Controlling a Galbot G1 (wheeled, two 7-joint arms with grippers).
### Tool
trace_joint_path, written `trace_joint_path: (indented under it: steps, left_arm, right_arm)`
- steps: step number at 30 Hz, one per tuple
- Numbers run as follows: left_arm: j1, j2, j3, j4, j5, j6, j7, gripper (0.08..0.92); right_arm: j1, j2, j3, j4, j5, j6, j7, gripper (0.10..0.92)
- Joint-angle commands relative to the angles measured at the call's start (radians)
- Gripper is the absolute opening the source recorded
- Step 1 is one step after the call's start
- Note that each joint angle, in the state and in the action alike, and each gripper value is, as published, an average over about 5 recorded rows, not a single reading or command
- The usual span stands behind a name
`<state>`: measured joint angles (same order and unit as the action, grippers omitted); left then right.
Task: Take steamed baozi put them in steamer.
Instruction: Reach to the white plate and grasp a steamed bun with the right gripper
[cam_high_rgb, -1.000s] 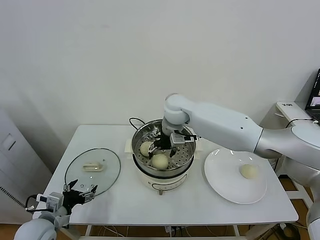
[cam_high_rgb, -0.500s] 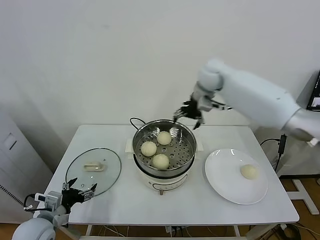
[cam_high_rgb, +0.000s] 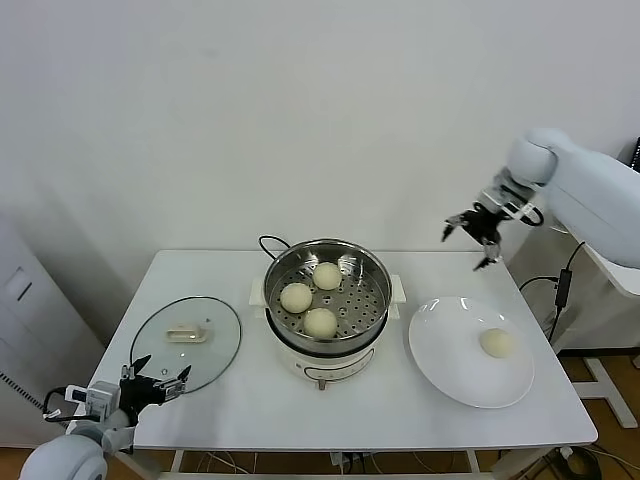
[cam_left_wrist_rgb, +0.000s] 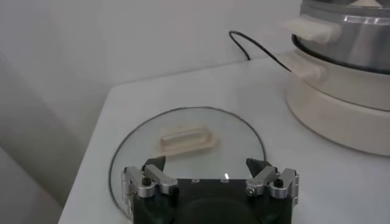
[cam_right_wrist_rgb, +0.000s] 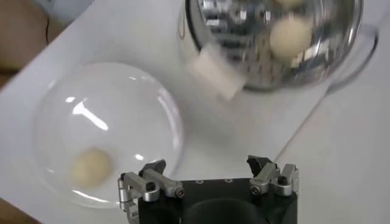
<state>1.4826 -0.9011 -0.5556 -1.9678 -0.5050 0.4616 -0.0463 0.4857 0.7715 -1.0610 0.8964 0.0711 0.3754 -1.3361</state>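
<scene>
Right end effector (cam_high_rgb: 478, 236) empty; baozi (cam_high_rgb: 497, 342) smooth, cream-white.

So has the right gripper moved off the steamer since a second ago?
Yes. The right gripper, fingers open and empty, has left the steamer and now hangs high to the robot's right, above the far edge of the white plate.

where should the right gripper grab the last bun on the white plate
Grip the round cream-white bun across its widest middle, coming straight down from above. It sits alone on the flat white plate, with bare plate on every side for the jaws, and its smooth dome offers no edge. The open right gripper hangs above the plate's far edge.
</scene>
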Motion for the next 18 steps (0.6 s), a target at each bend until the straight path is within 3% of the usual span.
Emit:
trace_joint_path:
  steps: [1,18]
  left_arm:
    - [-0.001,-0.002,0.000,0.004,-0.004,-0.001,0.000,0.823]
    - [-0.013,0.003,0.009,0.009,-0.008,0.002,0.001,0.823]
  right_arm:
    - [-0.168,-0.095,0.058,-0.069,-0.005,-0.159,-0.001,0.823]
    - [-0.424,-0.053,0.288,-0.134,-0.185,-0.140,0.092,0.823]
